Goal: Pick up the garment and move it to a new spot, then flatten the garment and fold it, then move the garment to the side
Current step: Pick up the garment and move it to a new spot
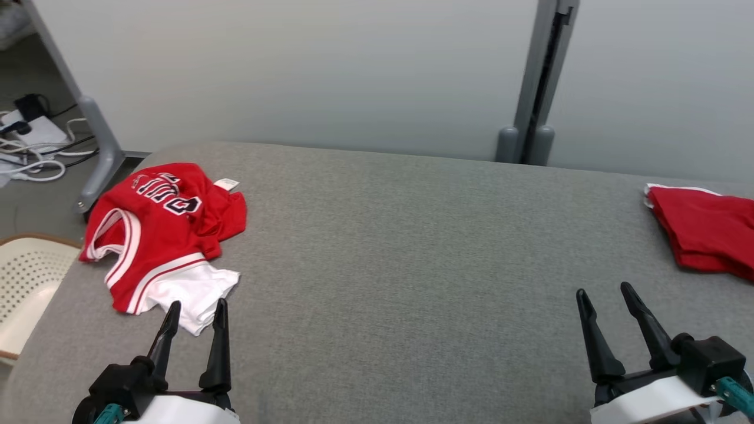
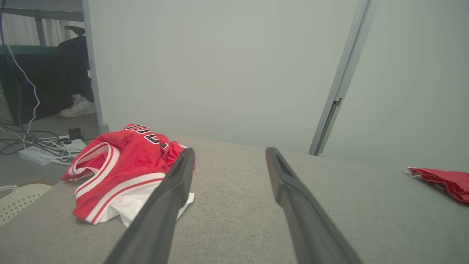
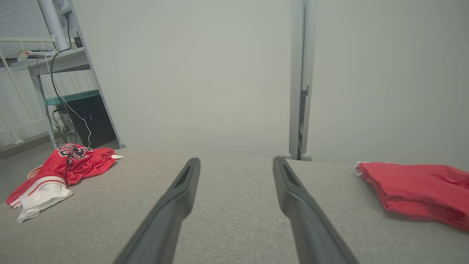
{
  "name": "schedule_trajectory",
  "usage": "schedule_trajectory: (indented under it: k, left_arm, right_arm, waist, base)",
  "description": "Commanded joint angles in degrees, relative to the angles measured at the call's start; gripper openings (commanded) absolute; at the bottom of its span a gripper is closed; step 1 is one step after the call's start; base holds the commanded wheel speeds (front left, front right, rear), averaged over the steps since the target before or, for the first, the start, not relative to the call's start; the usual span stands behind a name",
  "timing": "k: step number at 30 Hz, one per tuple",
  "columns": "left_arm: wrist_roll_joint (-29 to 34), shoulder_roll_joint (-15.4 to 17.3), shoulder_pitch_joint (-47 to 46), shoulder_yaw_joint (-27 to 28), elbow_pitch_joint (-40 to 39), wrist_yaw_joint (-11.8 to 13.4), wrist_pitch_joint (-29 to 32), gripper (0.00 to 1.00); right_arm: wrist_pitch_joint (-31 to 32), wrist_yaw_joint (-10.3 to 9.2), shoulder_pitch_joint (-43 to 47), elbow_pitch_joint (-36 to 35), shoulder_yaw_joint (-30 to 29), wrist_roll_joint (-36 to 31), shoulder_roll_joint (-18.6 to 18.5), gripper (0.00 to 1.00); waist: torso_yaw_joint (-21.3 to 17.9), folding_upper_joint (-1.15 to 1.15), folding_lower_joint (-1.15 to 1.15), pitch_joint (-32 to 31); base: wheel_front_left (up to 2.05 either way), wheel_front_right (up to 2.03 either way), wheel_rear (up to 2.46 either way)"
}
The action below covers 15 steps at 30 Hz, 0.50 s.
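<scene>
Two red garments lie on the grey fabric worktop [image 1: 400, 265]. One, a crumpled jersey [image 1: 159, 229] with white trim, dark lettering and a white hem, sits toward the far-left corner. The other, a folded red garment [image 1: 707, 235], lies at the right edge. Both pairs of jaws stand wide and hold nothing.

The left jaws are at the near left, just beside the jersey. In the head view the tips of their fingers [image 1: 219, 347] overlap the white hem. In the left wrist view the jersey lies left of the gap, one finger crossing in front of the hem, and the gap is over bare worktop. Whether that finger touches the cloth I cannot tell.

The right jaws are at the near right, well apart from the jersey and nearer the folded garment. A cream perforated basket [image 1: 23, 277] stands off the worktop's left edge.
</scene>
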Motion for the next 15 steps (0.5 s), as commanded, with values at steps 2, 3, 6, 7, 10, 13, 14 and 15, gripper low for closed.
schedule_trajectory:
  k: [2,3,6,7,10,13,14,15]
  left_arm:
    - [0.35,0.51,-0.14,0.65,0.6,0.41,-0.1,1.0]
    - [0.25,0.65,-0.09,0.85,0.75,0.6,-0.11,1.0]
    - [0.13,0.8,0.12,1.33,1.01,1.19,-0.01,1.0]
    - [0.07,0.98,0.23,1.61,1.04,1.43,0.07,1.0]
    - [-0.06,1.24,0.13,1.56,1.12,1.56,0.36,1.0]
    - [-0.13,1.36,0.47,1.45,0.82,1.68,0.65,1.0]
    - [-0.13,1.46,0.56,1.4,0.75,1.71,0.73,1.0]
    - [-0.15,1.55,0.67,1.41,0.61,1.8,0.73,1.0]
  right_arm:
    - [-0.14,0.0,-0.15,0.82,0.82,0.23,0.3,1.0]
    - [-0.14,0.0,-0.26,0.93,1.28,0.23,0.37,1.0]
    - [-0.14,0.0,-0.57,1.48,2.32,0.27,0.91,1.0]
    - [-0.14,0.0,-0.73,1.64,2.82,0.24,1.04,1.0]
    - [-0.14,0.0,-0.56,1.83,3.31,0.28,1.36,1.0]
    - [-0.14,0.0,-0.51,1.72,3.58,0.29,1.55,1.0]
    - [-0.15,0.0,-0.49,1.66,3.63,0.26,1.6,1.0]
    - [-0.14,0.0,-0.49,1.6,3.7,0.21,1.65,1.0]
  waist:
    - [4.87,0.0,0.0,-0.73]
    - [5.85,0.0,0.0,-0.82]
    - [8.59,0.0,0.0,-1.04]
    - [9.35,0.0,0.0,-1.08]
    - [12.08,0.0,0.0,-1.27]
    - [14.43,0.0,0.0,-1.34]
    - [15.17,0.0,0.0,-1.36]
    - [15.83,0.0,0.0,-1.38]
  base:
    - [0.0,0.0,0.0]
    - [0.0,0.0,0.0]
    - [0.0,0.0,0.0]
    - [0.0,0.0,0.0]
    - [0.0,0.0,0.0]
    - [0.0,0.0,0.0]
    - [0.0,0.0,0.0]
    - [0.0,0.0,0.0]
